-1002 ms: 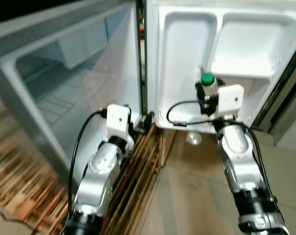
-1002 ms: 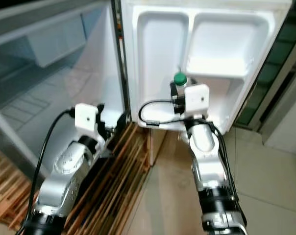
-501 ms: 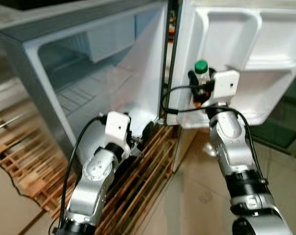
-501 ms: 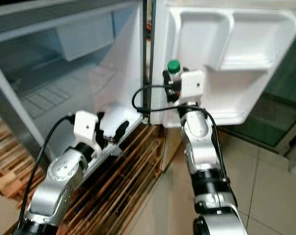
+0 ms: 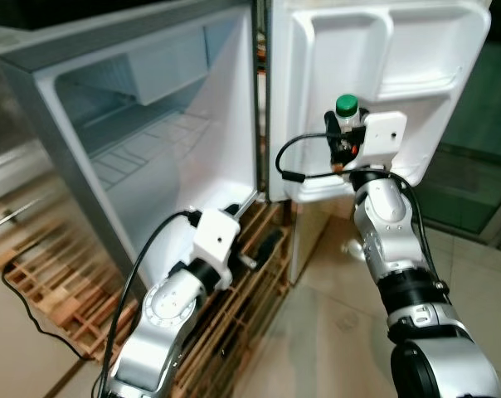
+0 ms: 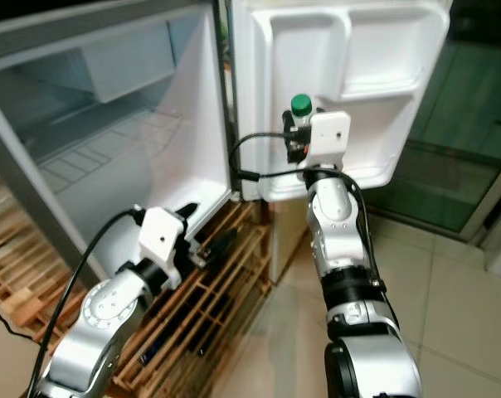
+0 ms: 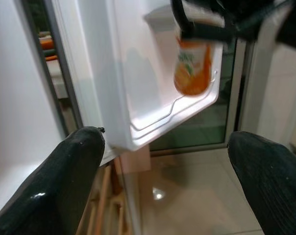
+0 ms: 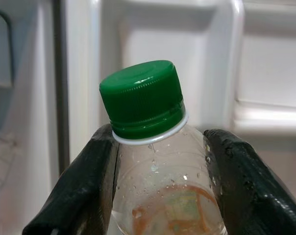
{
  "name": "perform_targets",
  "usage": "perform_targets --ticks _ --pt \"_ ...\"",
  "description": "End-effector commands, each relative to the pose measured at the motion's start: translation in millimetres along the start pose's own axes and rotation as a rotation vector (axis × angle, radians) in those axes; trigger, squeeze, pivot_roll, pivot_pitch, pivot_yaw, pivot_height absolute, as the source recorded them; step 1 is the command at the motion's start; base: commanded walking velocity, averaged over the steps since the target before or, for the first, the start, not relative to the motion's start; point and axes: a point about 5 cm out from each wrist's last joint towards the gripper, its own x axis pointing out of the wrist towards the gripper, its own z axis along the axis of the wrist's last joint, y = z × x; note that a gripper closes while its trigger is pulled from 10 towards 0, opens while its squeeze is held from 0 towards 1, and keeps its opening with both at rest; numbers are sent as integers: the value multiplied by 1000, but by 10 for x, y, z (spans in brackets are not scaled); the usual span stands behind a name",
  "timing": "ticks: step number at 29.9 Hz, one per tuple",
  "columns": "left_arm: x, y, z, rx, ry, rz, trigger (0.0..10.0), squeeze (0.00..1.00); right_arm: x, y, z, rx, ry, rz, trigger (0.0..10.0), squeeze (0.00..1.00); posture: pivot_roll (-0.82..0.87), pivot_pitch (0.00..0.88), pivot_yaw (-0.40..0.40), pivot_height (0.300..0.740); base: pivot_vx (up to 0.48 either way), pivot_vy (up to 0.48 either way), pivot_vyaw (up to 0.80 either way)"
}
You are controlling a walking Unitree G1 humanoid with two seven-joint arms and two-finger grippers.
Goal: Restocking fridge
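The left gripper [image 7: 158,171] is hanging low with its fingers wide apart, near the bottom edge of the fridge [image 5: 151,166]. The right gripper [image 8: 160,181] is clamping the bottle [image 5: 347,124] by its neck in front of the open door [image 5: 383,91], upright, its green cap pointing up. It seems the placing step; next, lowering it into the lower door shelf [image 7: 172,110].

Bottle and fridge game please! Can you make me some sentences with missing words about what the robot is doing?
1. The bottle has a ____ cap.
2. The right gripper is shut on the ____.
3. The fridge door is ____.
4. The left gripper has its fingers ____, holding nothing.

Missing words: green; bottle; open; open
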Motion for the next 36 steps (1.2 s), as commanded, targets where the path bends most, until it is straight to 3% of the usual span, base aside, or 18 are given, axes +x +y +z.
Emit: perform_targets --ticks 1,9,13,20,25,36 --pt "3 87 52 -12 -15 53 10000 0 38 3 71 1 -37 9 10000 0 -11 4 50 740 356 -315 0" --pt "-19 145 -11 -79 2 141 10000 0 98 15 115 10 -48 54 10000 0 -20 13 33 740 357 -318 0" --pt "-8 161 -4 -62 -7 191 10000 0 134 47 139 23 -51 84 10000 0 -23 15 24 740 396 -266 0" --pt "-19 144 -14 -70 -1 205 10000 0 235 252 251 140 -76 218 10000 0 -13 28 13 740 0 0 0" --pt "-119 151 -4 -41 3 203 10000 0 277 420 232 206 -53 289 10000 0 29 51 25 740 0 0 0" --pt "-402 220 75 17 5 197 10000 0 266 892 314 188 -111 482 10000 0 83 95 80 740 0 0 0"
